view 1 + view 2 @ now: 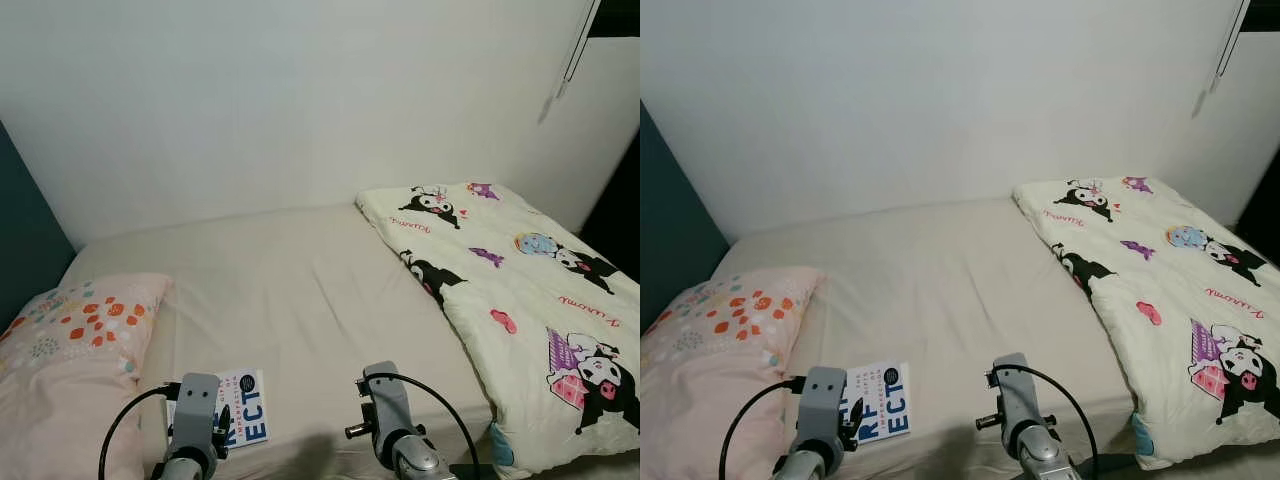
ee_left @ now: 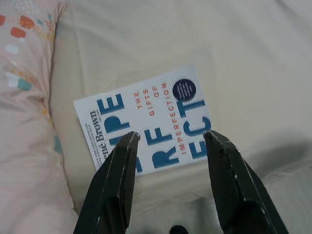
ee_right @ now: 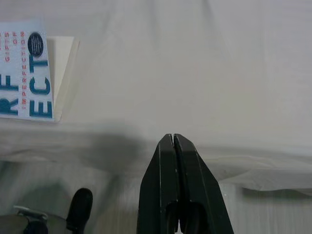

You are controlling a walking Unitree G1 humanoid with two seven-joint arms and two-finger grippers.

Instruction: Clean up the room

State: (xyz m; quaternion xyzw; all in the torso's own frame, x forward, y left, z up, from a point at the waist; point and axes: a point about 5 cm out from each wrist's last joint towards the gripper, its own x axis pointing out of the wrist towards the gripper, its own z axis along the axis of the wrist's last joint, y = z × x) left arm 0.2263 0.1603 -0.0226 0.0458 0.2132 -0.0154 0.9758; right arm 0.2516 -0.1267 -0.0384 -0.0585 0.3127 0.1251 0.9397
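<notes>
A white paperback book (image 1: pixel 243 407) with big blue letters and small red words lies flat, cover up, near the front edge of the bed (image 1: pixel 300 290), toward its left corner, just beside a pink flowered pillow (image 1: pixel 70 350).

We see a cream-sheeted mattress (image 1: pixel 300 290) against a white wall (image 1: pixel 300 100), with a dark teal panel (image 1: pixel 20 230) at its left. A pink floral pillow (image 1: pixel 70 340) lies near left. A cartoon-print quilt (image 1: pixel 510 290) covers the right side.
</notes>
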